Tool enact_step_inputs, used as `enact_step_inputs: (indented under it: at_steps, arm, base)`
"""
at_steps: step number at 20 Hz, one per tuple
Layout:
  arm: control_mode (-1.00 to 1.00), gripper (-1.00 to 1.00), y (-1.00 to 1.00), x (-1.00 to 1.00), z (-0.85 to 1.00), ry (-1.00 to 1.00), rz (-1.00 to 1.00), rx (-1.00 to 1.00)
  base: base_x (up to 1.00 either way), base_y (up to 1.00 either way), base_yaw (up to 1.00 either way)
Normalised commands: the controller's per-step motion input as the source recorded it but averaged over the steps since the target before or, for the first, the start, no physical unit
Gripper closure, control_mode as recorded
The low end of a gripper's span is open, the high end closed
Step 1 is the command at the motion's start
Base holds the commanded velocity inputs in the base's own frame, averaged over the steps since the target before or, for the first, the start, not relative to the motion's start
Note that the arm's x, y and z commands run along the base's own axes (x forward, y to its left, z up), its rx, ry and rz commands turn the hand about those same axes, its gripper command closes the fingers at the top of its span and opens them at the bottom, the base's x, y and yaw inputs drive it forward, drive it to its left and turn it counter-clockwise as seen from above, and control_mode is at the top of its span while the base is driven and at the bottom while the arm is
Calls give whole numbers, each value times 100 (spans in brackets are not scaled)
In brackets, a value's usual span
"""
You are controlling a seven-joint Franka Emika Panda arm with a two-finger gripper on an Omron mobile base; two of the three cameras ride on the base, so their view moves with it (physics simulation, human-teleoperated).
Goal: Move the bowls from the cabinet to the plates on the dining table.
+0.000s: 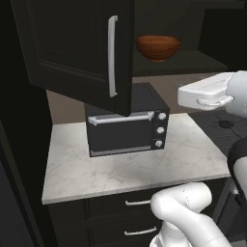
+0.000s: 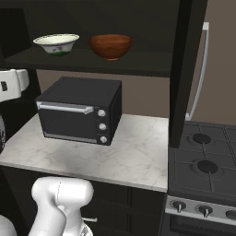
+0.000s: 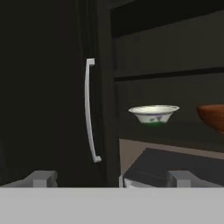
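Observation:
The dark cabinet (image 2: 106, 64) stands open, with both bowls on its lower shelf. In the right base view the cream-white bowl (image 2: 56, 44) is on the left and the reddish-brown bowl (image 2: 110, 46) is right of it. In the hand view the cream bowl (image 3: 154, 114) sits ahead, a little right of centre, and the brown bowl (image 3: 213, 116) is cut off at the right edge. My gripper (image 3: 111, 179) is open and empty, well short of the shelf. The white hand (image 1: 205, 92) hangs left of the brown bowl (image 1: 158, 47) and below it. The dining table and the plates are out of view.
The left cabinet door (image 1: 77, 48) swings out over a black toaster oven (image 1: 128, 128) on a small marble counter (image 1: 125, 169). The right door (image 2: 184, 69) stands edge-on. A gas stove (image 2: 205, 170) lies to the right, and dark drawers (image 1: 137, 217) sit below the counter.

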Motion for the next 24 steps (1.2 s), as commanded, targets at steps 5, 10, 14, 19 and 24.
enact_step_inputs:
  at_steps: [5,10,14,19,24]
  arm:
    - [-100,-100,-25,23,0,5,26,14]
    - [-100,-100,-12,45,1,5,23,13]
    - [-100,-100,-1,45,3,5,17,10]
    - [-100,-100,8,37,1,5,12,4]
    - [-100,-100,28,34,0,6,5,1]
  base:
    - [0,0,0]
    - [0,0,0]
    - [0,0,0]
    - [0,0,0]
    - [0,0,0]
